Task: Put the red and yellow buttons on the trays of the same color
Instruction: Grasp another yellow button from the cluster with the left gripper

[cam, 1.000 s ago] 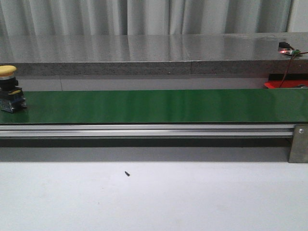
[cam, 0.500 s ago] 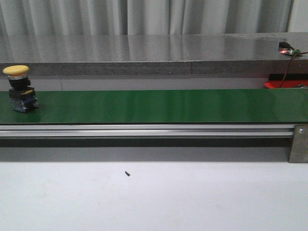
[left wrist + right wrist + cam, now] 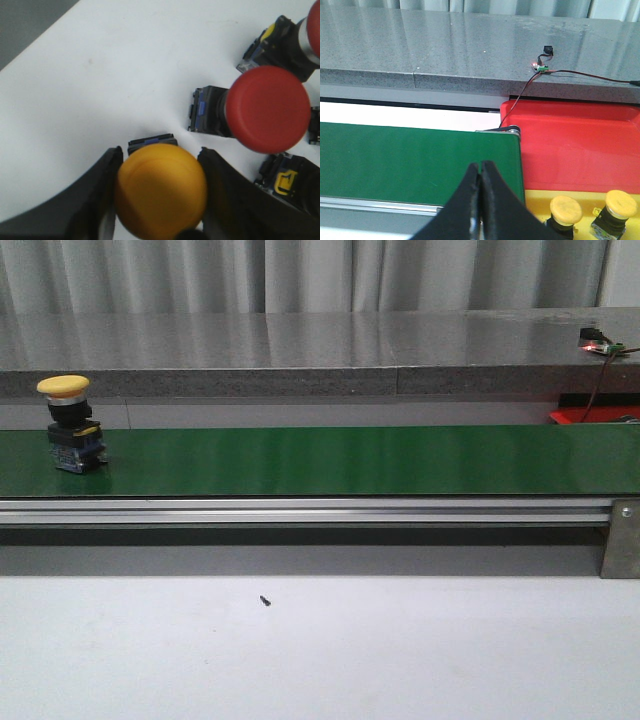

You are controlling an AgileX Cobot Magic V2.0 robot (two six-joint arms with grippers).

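As the belt (image 3: 350, 460) runs, the yellow button (image 3: 72, 425) has travelled rightward.

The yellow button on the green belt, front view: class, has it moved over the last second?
Yes. The yellow button has travelled rightward along the green belt, away from the picture's left edge, while the belt's metal end bracket stays put.

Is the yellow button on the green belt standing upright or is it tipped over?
Upright. In the front view the yellow button stands on the green belt with its yellow cap on top and its dark body below, resting on the belt.
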